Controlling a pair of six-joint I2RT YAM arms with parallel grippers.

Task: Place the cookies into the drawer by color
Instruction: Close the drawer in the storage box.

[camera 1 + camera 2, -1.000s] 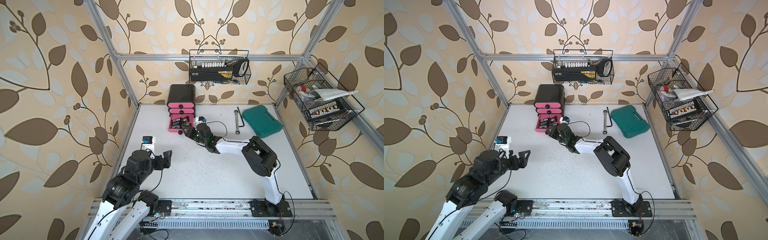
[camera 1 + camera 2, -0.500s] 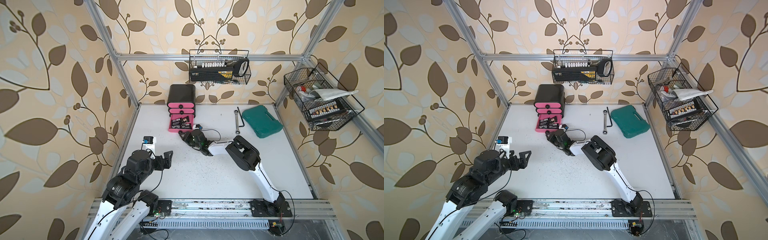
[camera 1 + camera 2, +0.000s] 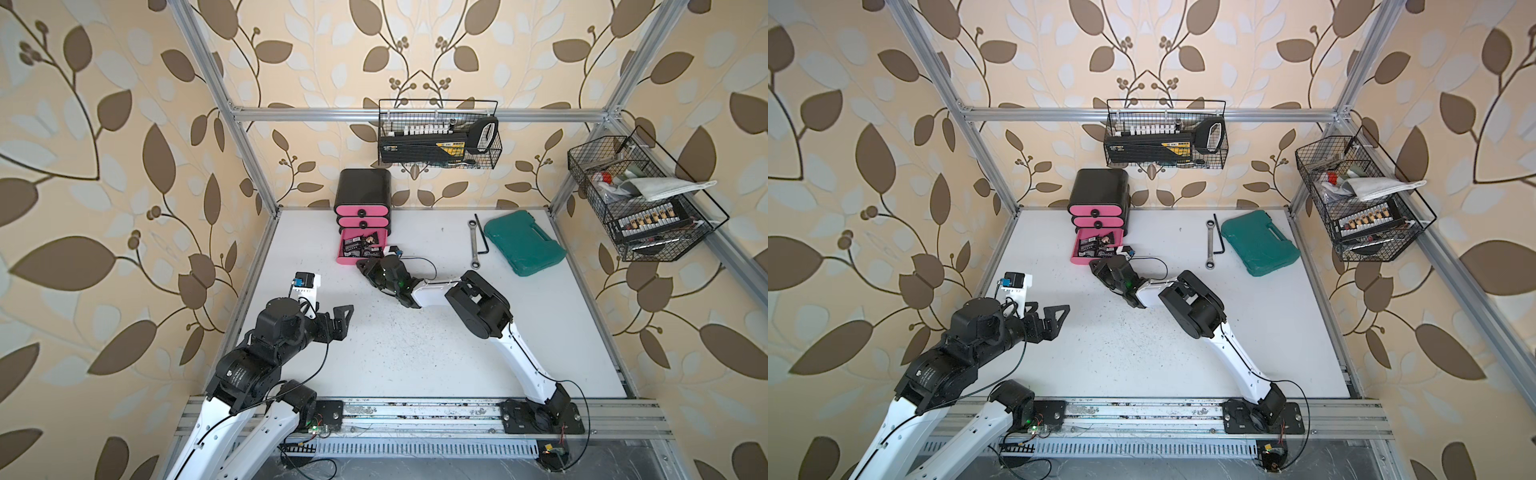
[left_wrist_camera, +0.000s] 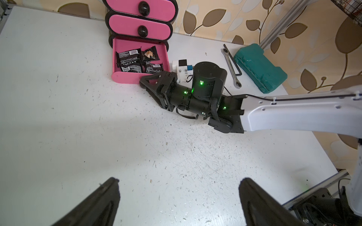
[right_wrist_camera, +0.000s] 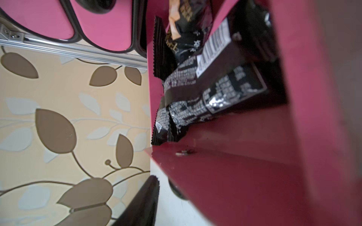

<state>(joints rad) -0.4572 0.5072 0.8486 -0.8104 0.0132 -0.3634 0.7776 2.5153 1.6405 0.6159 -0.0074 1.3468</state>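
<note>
The drawer (image 3: 363, 187) (image 3: 1098, 187) is a black cabinet with pink fronts at the back of the table. Its bottom drawer (image 3: 353, 261) (image 4: 127, 79) stands pulled out and holds several black cookies (image 3: 362, 246) (image 3: 1098, 245) (image 4: 135, 60) (image 5: 211, 92). My right gripper (image 3: 365, 266) (image 3: 1099, 266) (image 4: 146, 84) lies low against that drawer's front, open. In the right wrist view one finger (image 5: 145, 199) stands a small gap from the black knob (image 5: 176, 192), and the pink front hides the other finger. My left gripper (image 3: 347, 322) (image 3: 1059, 322) (image 4: 179, 181) hangs wide open and empty over the table's left side.
A teal tool case (image 3: 521, 243) lies at the back right, with a wrench (image 3: 473, 243) and a hex key (image 3: 482, 237) beside it. Wire baskets (image 3: 438, 137) (image 3: 640, 199) hang on the back and right walls. Aluminium frame posts stand at the corners.
My right gripper has slid left from the drawer's right corner to its front, and its elbow has swung left. The left arm has moved slightly to the right.
</note>
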